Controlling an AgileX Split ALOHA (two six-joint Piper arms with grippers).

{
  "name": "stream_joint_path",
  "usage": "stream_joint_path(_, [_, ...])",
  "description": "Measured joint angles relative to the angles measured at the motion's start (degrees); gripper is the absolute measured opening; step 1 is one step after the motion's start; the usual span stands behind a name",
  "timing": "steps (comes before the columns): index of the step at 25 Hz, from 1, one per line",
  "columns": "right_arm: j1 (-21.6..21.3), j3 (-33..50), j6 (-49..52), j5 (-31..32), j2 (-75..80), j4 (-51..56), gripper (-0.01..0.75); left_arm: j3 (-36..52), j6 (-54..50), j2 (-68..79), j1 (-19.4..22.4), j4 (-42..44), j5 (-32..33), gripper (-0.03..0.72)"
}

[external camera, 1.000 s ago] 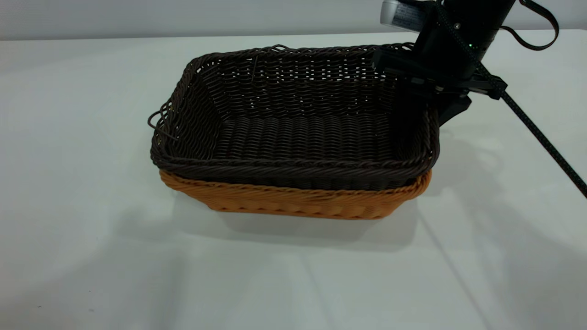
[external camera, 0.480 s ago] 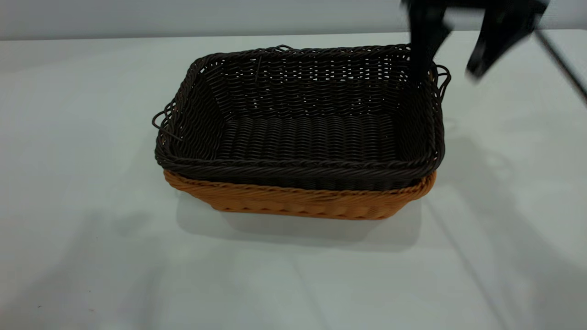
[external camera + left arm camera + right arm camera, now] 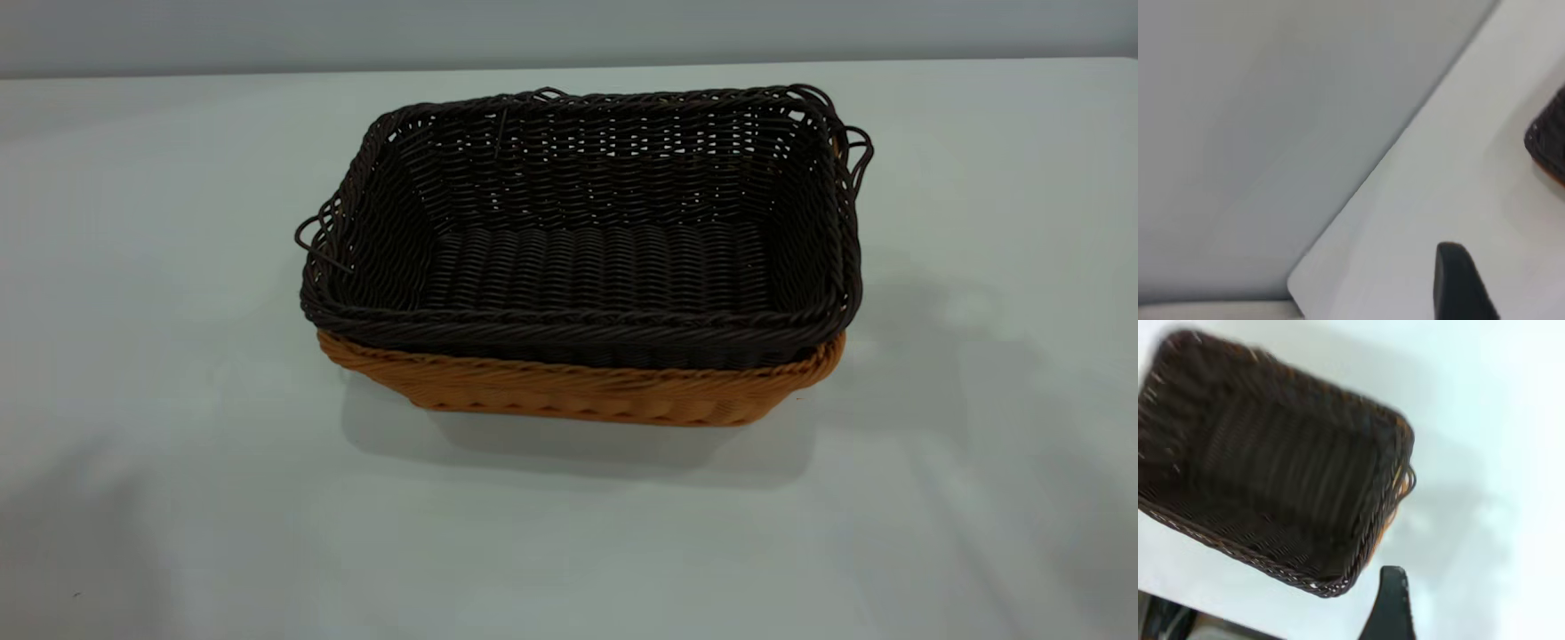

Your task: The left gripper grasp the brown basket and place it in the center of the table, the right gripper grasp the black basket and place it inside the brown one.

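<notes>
- The black basket (image 3: 587,231) sits nested inside the brown basket (image 3: 578,396), both roughly mid-table in the exterior view. Only the orange-tan lower wall and rim of the brown one peek out along the near side, around 6 o'clock of the stack.
- The dark braided rim rides a bit above the tan rim all the way along the front, and looks pretty level.
- The black one's loop handles stick out at the short ends, one at about 9 o'clock and one up around 2 o'clock of the stack.
- The table (image 3: 178,498) is plain white, with soft shadows at 3 o'clock of the baskets and along the near edge.
- Neither arm shows in the exterior view.
- Right wrist view: it looks down into the black basket (image 3: 1271,467), a sliver of the brown basket (image 3: 1395,493) shows at one end, and one dark fingertip of the right gripper (image 3: 1390,607) shows clear of the baskets. Only that one finger is in view, so I can't tell if the fingers are apart or together.
- Left wrist view: mostly table (image 3: 1418,220) and wall, with a corner of the black basket (image 3: 1548,133) off at the edge, well away. Same deal with the left gripper (image 3: 1461,283): one dark finger visible, so I can't tell its state.
</notes>
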Motion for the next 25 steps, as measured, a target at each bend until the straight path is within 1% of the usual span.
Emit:
stream_joint_path(4, [0.0, 0.7, 1.2, 0.6, -11.3, -0.1, 0.563, 1.9, -7.5, -5.5, 0.0, 0.4, 0.0, 0.341])
stream_joint_path(8, [0.0, 6.2, 1.5, 0.9, -22.4, -0.2, 0.563, 7.6, -13.3, -11.8, 0.0, 0.7, 0.0, 0.341])
stream_joint_path(11, [0.0, 14.0, 1.9, 1.1, -29.9, -0.5, 0.563, 14.3, -18.4, -16.5, 0.0, 0.8, 0.0, 0.353])
stream_joint_path(14, [0.0, 23.4, 2.7, 1.2, -37.1, -1.1, 0.563, 22.0, -24.0, -20.7, 0.0, 0.6, 0.0, 0.386])
stream_joint_path(16, [0.0, 30.5, 3.1, 1.2, -41.8, -2.4, 0.563, 27.2, -26.7, -23.1, 0.0, -0.3, 0.0, 0.410])
stream_joint_path(19, [0.0, 40.8, 3.1, 1.0, -49.4, -5.2, 0.563, 35.5, -29.4, -26.5, 0.0, -2.6, 0.0, 0.424])
stream_joint_path(25, [0.0, 58.5, 3.7, -4.5, -63.8, -7.7, 0.563, 49.9, -33.7, -32.2, 0.0, -4.7, 0.0, 0.426])
